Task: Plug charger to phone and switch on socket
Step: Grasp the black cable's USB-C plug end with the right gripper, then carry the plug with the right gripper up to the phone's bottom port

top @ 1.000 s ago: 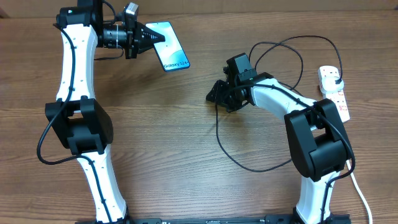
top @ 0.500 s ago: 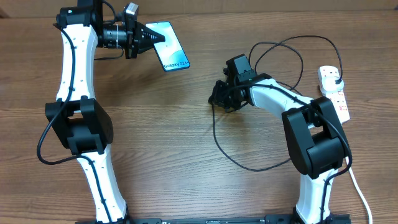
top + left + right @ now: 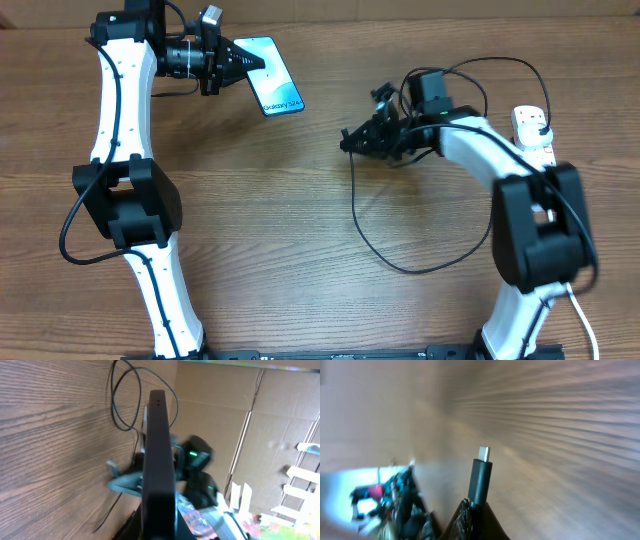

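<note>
Above the wooden table, the phone is clamped by one edge in the left gripper. Right of the phone and apart from it, the charger is pinched behind its tip in the right gripper; the socket lies far right of the phone. The tip is best squared with the phone's port before being pushed in.

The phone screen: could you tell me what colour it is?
The phone screen is light blue, clearest in the overhead view.

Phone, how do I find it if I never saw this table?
Start at the wooden table and go to its far left part. There the left end effector pinches the phone: a flat rectangle with a glowing light-blue screen, and nothing else around it glows.
</note>
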Motion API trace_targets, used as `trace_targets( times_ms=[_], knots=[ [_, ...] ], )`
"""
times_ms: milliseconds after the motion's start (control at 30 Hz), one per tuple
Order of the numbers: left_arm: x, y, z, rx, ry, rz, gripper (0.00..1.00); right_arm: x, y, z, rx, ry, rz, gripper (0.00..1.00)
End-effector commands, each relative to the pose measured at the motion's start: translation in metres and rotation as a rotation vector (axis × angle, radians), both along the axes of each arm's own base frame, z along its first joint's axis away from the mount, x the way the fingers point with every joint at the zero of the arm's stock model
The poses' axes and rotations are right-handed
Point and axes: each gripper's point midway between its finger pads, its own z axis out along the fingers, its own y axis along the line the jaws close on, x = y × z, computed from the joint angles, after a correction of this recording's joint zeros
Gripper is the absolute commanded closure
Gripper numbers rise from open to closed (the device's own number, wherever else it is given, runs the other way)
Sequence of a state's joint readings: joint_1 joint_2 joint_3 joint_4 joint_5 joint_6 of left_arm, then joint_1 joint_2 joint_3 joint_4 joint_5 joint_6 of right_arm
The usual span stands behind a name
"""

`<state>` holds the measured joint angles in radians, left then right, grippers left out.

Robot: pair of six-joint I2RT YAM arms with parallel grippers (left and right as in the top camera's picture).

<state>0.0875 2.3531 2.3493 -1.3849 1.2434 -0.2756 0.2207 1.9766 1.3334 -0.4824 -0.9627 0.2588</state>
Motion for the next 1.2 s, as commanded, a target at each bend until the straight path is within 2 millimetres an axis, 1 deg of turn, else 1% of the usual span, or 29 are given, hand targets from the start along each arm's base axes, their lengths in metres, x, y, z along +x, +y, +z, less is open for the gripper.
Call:
trace_targets(
  times_ms=[0,100,133,200,333,467,600,733,1067,1167],
  knots=[
    [-0.004,-0.008,0.025,-0.111,-0.119,-0.053,0.96,-0.021,0.006,0.086,0.151,-0.242,0.146,0.96],
    [-0.007,-0.012,0.037,-0.174,-0.172,-0.079,0.96,-0.036,0.003,0.107,0.147,-0.267,0.157,0.96],
    [-0.007,-0.013,0.037,-0.175,-0.171,-0.081,0.96,-0.042,0.002,0.114,0.148,-0.269,0.161,0.96],
    [-0.007,-0.014,0.037,-0.176,-0.171,-0.083,0.96,-0.05,0.002,0.121,0.149,-0.269,0.171,0.96],
    [-0.009,-0.018,0.043,-0.214,-0.179,-0.095,0.96,-0.063,0.007,0.128,0.149,-0.254,0.189,0.96],
    [-0.012,-0.025,0.053,-0.269,-0.194,-0.115,0.96,-0.07,0.02,0.129,0.156,-0.244,0.215,0.96],
    [-0.014,-0.033,0.058,-0.299,-0.194,-0.134,0.96,-0.067,0.036,0.135,0.165,-0.234,0.2,0.96],
    [-0.014,-0.038,0.058,-0.302,-0.166,-0.14,0.96,-0.062,0.045,0.141,0.171,-0.223,0.17,0.96],
    [-0.004,-0.039,0.061,-0.301,-0.116,-0.133,0.96,-0.053,0.05,0.152,0.203,-0.224,0.133,0.96],
    [0.002,-0.041,0.056,-0.268,-0.08,-0.115,0.96,-0.049,0.051,0.157,0.215,-0.234,0.124,0.96]
  ],
)
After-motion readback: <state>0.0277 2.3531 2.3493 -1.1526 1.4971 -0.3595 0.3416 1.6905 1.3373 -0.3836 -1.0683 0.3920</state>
